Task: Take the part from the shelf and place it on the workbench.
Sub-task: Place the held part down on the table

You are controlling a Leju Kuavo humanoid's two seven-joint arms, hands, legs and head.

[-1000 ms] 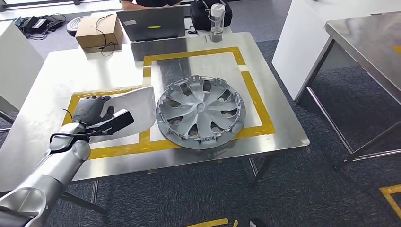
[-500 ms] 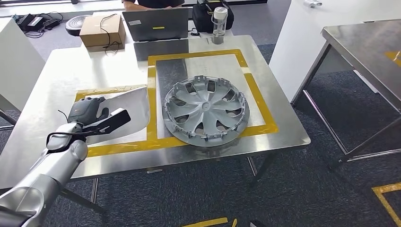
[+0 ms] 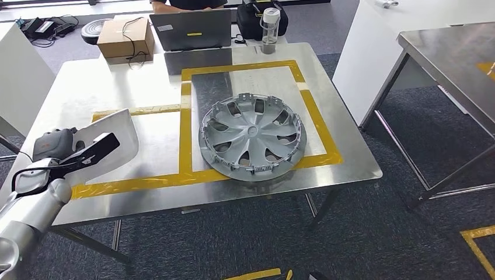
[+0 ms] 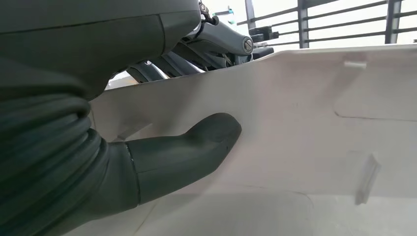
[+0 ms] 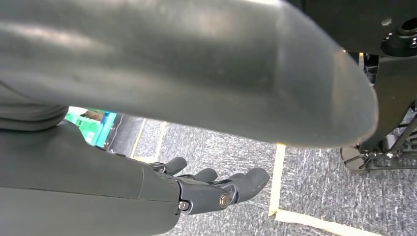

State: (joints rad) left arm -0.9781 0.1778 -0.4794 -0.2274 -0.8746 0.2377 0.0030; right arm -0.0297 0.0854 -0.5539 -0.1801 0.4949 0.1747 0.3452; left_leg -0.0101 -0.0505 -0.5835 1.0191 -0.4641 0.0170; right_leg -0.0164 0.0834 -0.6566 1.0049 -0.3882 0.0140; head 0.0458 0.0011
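Gripping a white moulded panel (image 3: 111, 143) by its near edge, thumb on one face and fingers on the other, the left hand (image 3: 64, 153) holds it tilted over the left taped bay of the workbench (image 3: 344, 157); the right hand (image 5: 216, 189) hangs over the floor with its fingers loosely apart, holding nothing. Thin and broad, the panel looks light but flexible and smooth, so a hold nearer its middle or on a moulded rib would probably steady it. Farther off lie a wheel cover (image 3: 252, 137), then a laptop (image 3: 192, 29).
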